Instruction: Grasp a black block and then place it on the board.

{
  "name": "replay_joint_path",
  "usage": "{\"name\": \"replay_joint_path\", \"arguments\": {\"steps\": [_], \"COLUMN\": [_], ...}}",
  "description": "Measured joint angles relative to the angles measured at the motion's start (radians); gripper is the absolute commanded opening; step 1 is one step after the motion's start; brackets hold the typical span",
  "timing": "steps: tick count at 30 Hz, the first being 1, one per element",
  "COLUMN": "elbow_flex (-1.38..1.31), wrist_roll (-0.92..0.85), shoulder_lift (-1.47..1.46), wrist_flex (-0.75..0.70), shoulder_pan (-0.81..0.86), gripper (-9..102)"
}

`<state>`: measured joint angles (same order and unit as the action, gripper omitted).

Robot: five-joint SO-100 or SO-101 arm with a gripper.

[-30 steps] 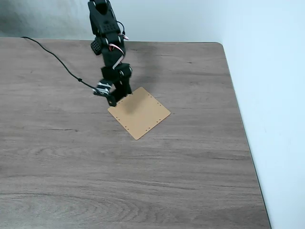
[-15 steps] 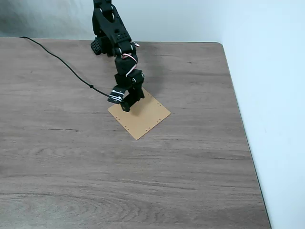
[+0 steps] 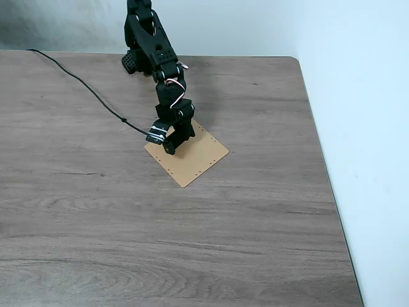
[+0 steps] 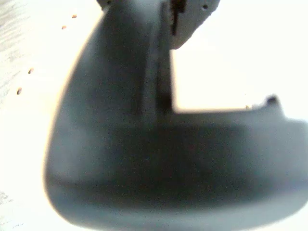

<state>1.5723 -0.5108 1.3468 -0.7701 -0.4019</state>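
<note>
black block: can't pick it out for sure. In the fixed view any dark bar at the gripper tip blends into the black arm; in the wrist view a big blurred dark mass fills the lower frame, could be block or finger, no way to tell.
board (image 3: 192, 153): tan square w/ small edge holes, lying flat on the bench, centre-left of the fixed view, one corner pointing to the lower frame. Washed-out pale surface w/ a few holes at upper left of the wrist view (image 4: 29, 53) looks like the same board.
gripper (image 3: 170, 148): tip down low over the board's upper-left part, near that edge. Touching the board or just above, can't tell. Spread or pinched, can't tell either; too dark and small.
progress: my guess is the placing stage, as the gripper is over the board. No block lies loose on the board or bench, so release looks not yet done.
left to do: set block down, let go, lift off.
arm (image 3: 153, 57): reaches down from top centre-left of the frame.
cable (image 3: 83, 83): thin black line running across the bench from upper left to the gripper area.
bench (image 3: 192, 243): grey-brown wood; right edge meets a pale wall.
hard to see: wrist view badly overexposed and out of focus.
</note>
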Motion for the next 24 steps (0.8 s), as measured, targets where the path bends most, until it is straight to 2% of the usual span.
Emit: {"name": "replay_joint_path", "arguments": {"steps": [16,24], "elbow_flex": [0.006,0.006], "wrist_roll": [-0.057,-0.072], "shoulder_lift": [-0.020,-0.020], "wrist_flex": [0.002,-0.028], "shoulder_pan": [0.017,0.015], "gripper": [25,25]}}
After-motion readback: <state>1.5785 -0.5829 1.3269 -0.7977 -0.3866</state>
